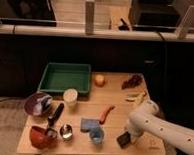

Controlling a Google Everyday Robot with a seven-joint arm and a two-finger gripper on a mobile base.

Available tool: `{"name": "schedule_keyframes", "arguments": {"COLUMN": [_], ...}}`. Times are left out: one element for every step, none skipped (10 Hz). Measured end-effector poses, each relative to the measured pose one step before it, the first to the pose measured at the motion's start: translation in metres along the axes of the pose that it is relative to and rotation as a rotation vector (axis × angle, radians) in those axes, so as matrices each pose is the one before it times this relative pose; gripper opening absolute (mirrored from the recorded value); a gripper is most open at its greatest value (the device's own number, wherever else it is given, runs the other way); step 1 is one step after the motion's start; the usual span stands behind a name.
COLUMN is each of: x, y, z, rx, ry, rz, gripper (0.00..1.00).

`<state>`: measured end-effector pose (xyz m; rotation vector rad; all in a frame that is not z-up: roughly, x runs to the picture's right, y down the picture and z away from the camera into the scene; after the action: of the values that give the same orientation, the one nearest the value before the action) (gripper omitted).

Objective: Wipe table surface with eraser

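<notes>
The light tan wooden table surface (114, 96) fills the middle of the camera view. The eraser (123, 139), a small flat black block, lies near the table's front right edge. My white arm comes in from the lower right, and my gripper (128, 136) is down at the eraser, right over it. The arm's white casing covers most of the gripper.
A green tray (65, 76) sits at the back left. A white cup (70, 96), blue sponge (89, 123), blue cup (97, 136), red chili (106, 114), black-handled tool (55, 114), bowls at front left, orange (99, 79), grapes (132, 82) and banana (137, 97) lie around.
</notes>
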<state>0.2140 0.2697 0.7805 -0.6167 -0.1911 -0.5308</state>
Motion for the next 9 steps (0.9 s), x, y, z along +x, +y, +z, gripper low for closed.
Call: {"name": "schedule_keyframes", "arguments": {"x": [0.00192, 0.00177, 0.0058, 0.00566, 0.00914, 0.01615, 0.00951, 0.0099, 0.0137], "y": [-0.00137, -0.00355, -0.00486, -0.00378, -0.00139, -0.00153, -0.00458, -0.00443, -0.00506], "z": [-0.00119, -0.00078, -0.00186, -0.00055, -0.00037, 0.00104, 0.00088, 0.00058, 0.00176], "rx": [0.00277, 0.00277, -0.00173, -0.00136, -0.00345, -0.00846, 0.00077, -0.00179, -0.00652], "ry": [-0.00219, 0.00107, 0.00485, 0.00614, 0.00714, 0.01121, 0.00163, 0.00553, 0.00768], "rz": [0.00334, -0.00159, 0.0057, 0.00217, 0.01289, 0.02178, 0.01509, 0.01354, 0.02548], "gripper": [0.31, 0.31, 0.31, 0.31, 0.31, 0.31, 0.31, 0.31, 0.31]}}
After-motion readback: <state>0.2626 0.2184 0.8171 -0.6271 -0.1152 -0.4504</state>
